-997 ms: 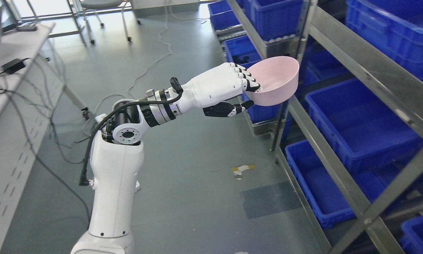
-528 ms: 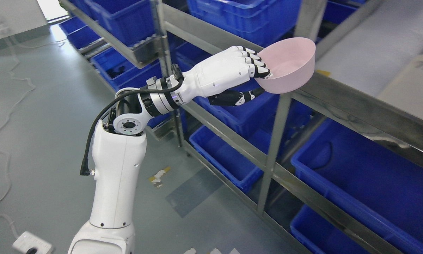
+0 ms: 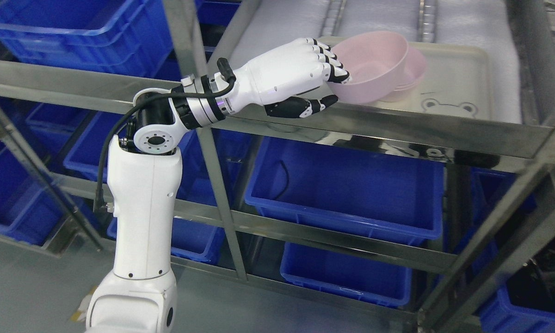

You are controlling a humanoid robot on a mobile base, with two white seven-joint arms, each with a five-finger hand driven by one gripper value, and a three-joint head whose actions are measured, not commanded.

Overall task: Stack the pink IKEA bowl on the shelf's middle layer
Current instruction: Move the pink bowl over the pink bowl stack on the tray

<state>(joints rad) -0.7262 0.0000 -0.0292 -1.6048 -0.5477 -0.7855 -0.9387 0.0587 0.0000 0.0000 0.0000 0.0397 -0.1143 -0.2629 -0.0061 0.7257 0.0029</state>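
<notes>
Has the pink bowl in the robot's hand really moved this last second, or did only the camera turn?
Yes. The pink bowl, earlier beside the shelf's corner post, now sits above the tray, next to the stacked bowls.

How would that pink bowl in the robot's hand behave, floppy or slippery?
The pink bowl probably stays stiff: pinched at one rim by the left hand, it keeps its round shape. It seems light. Its smooth surface might slip.

Left hand (image 3: pixel 300 78): white shell, black fingertips and thumb. Held bowl (image 3: pixel 372 64): plain pale pink; stacked bowls (image 3: pixel 414 74) behind it the same pink. Tray (image 3: pixel 453 99): cream-white, faint bear-face outline (grey line drawing). Shelf frame (image 3: pixel 388 132): shiny silver metal. Bins (image 3: pixel 351 194) below: solid blue. Arm cable (image 3: pixel 120 134): black.
</notes>
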